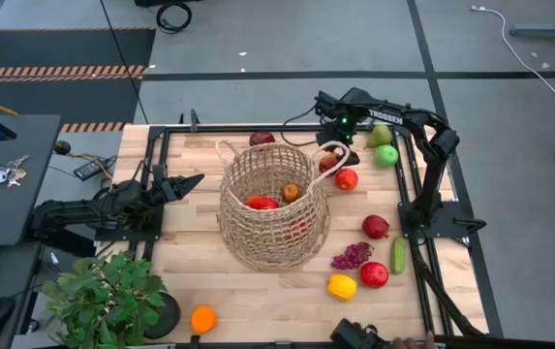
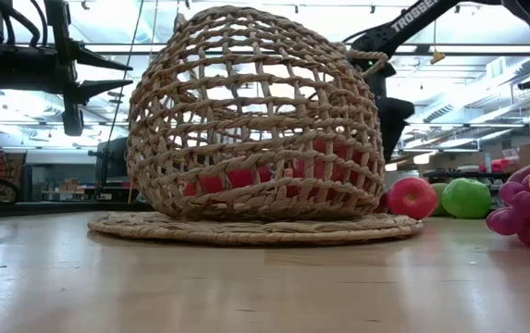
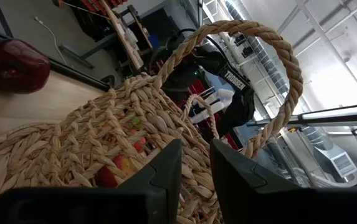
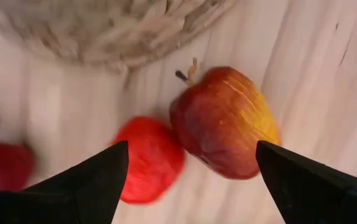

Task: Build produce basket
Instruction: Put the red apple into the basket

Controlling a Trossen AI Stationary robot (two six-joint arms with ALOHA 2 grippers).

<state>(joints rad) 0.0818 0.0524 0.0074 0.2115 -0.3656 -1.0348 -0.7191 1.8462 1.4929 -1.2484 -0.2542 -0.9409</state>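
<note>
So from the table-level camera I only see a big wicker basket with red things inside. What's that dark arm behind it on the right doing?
Observer: From above, the right gripper hangs over a red and yellow apple lying on the table beside the basket.
Visitor: Has it grabbed the apple?
Observer: No. Its wrist camera shows the jaws open on either side of the apple, not touching it.
Visitor: And the other arm?
Observer: The left gripper is on the left of the basket, jaws partly open with nothing between them.
</note>
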